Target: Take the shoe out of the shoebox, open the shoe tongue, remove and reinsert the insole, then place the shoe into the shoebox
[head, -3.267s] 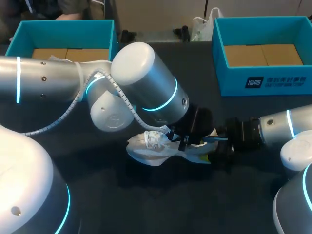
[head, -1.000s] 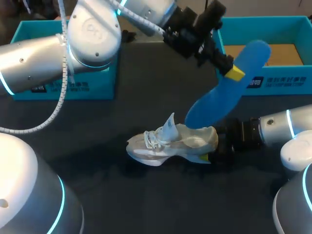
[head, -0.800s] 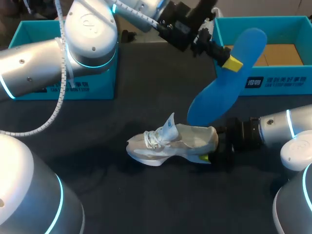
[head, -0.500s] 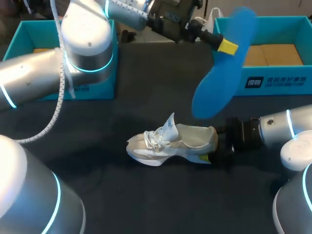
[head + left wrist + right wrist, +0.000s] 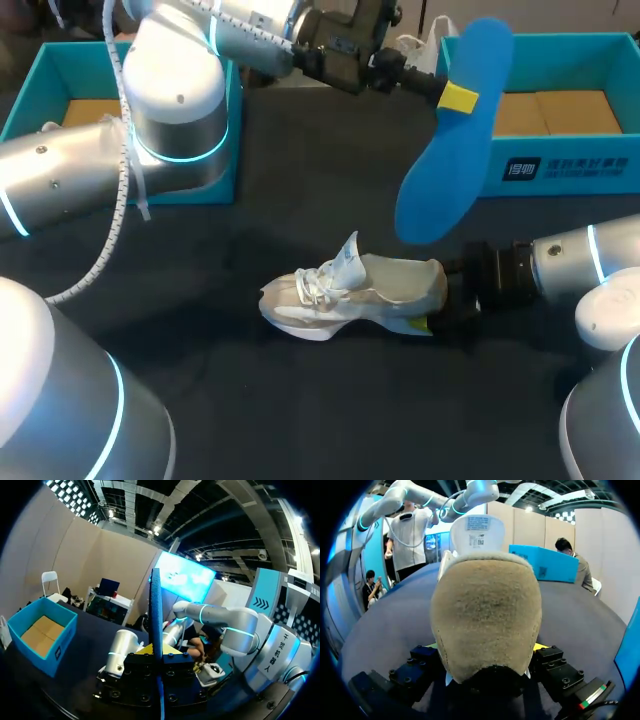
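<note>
Since three seconds ago your left arm has risen from low over the shoe (image 5: pixel 345 295) and carried the insole (image 5: pixel 450 140) up and away towards the far side of the table (image 5: pixel 300 180); over the last second the insole has swung more upright and drifted a little further back, while the shoe and your right arm have not shifted. You now have the left gripper (image 5: pixel 455 97) pinching the blue insole about a third of the way down from its upper end, one yellow tip showing on its face, and the insole hangs in the air, clear of the shoe, its lower end above the heel. From the left wrist you see the insole (image 5: pixel 156 630) edge-on, standing straight up out of the left gripper (image 5: pixel 159 652), a finger pressed to each side. The white shoe lies on the table between the two boxes' sides, tongue (image 5: pixel 347 258) pulled up and standing. Your right gripper (image 5: pixel 430 322) is clamped on the heel; the right wrist view shows the shoe (image 5: pixel 487 615) filling the gap, a yellow tip against each side of it, right gripper (image 5: pixel 487 650) low behind the heel. One teal shoebox (image 5: pixel 560 165) sits at the far right, the other shoebox (image 5: pixel 90 55) at the far left, partly behind your left arm
</note>
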Motion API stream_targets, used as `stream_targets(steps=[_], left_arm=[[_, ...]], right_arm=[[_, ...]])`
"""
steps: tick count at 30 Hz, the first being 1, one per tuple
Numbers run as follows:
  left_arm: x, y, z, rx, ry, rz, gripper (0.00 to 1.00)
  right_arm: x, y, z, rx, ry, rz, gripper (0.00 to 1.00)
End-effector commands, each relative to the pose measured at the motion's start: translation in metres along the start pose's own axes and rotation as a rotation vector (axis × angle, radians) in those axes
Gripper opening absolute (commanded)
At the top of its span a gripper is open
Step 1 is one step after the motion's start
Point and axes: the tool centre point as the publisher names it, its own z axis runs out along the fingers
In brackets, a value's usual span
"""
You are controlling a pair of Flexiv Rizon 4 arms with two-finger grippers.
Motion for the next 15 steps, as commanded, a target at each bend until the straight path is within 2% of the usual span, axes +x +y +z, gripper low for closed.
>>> stream_targets(steps=[1, 11, 15], left_arm=[[0.000, 0.000, 0.000, 0.000, 0.001, 0.001, 0.00], [0.000, 0.000, 0.000, 0.000, 0.001, 0.001, 0.00], [0.017, -0.001, -0.001, 0.054, 0.023, -0.076, 0.00]], right_arm=[[0.000, -0.002, 0.003, 0.006, -0.001, 0.000, 0.00], [0.000, -0.002, 0.003, 0.006, -0.001, 0.000, 0.00], [0.000, -0.002, 0.003, 0.006, -0.001, 0.000, 0.00]])
